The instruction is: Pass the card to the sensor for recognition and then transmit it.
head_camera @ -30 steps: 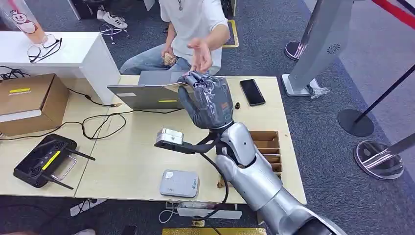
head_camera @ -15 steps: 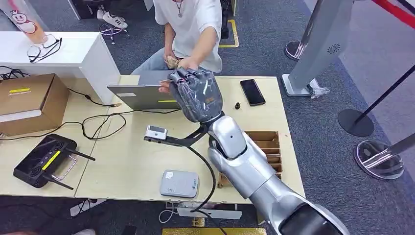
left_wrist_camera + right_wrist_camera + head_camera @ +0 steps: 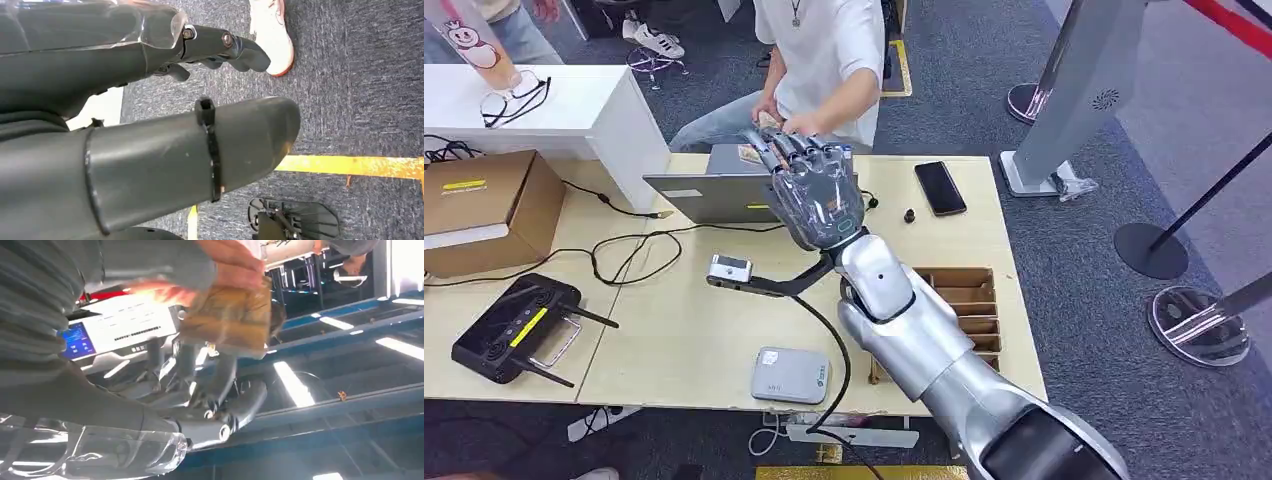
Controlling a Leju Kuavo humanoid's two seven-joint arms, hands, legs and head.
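Right wrist view: tan card [image 3: 227,320] blurred, right hand [image 3: 809,195] fingers [image 3: 220,390] outstretched beneath, grip unclear.

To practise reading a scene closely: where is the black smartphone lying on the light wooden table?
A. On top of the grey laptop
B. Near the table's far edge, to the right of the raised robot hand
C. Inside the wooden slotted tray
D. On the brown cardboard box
B: in the head view the black smartphone lies flat on the light wooden table near its far edge, right of the raised right hand.
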